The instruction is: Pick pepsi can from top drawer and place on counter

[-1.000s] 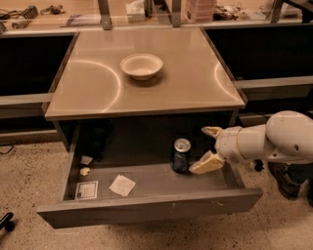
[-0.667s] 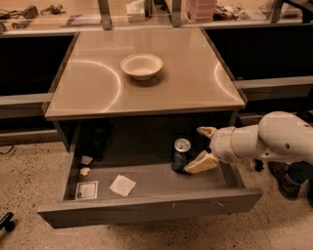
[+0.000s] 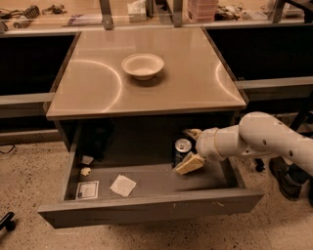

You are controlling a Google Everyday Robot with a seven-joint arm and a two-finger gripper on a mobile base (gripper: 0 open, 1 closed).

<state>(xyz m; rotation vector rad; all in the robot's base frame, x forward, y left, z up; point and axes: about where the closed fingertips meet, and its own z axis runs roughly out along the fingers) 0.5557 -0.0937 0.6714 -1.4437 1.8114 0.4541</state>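
At the far left the speckled stone floor point(image 3: 29, 168) runs under dark side cabinets, and a cluttered workbench point(image 3: 58, 14) stretches across the back of the room. The counter point(image 3: 93, 97) is glossy beige with curved light reflections, and a white bowl point(image 3: 142, 65) stands near its back centre. Below it the top drawer point(image 3: 146, 209) is pulled wide open. On the drawer's left floor lie a small crumpled scrap point(image 3: 85, 171), a printed card point(image 3: 87, 190) and a white paper square point(image 3: 122, 185). Right of centre the pepsi can point(image 3: 182, 148) stands upright in the drawer, its silver top showing. The gripper point(image 3: 182, 152) reaches in from the right on a white arm point(image 3: 266, 139). Its jaws are spread, one tan finger behind the can and the other in front, with the can between them; whether the pads touch it cannot be told.
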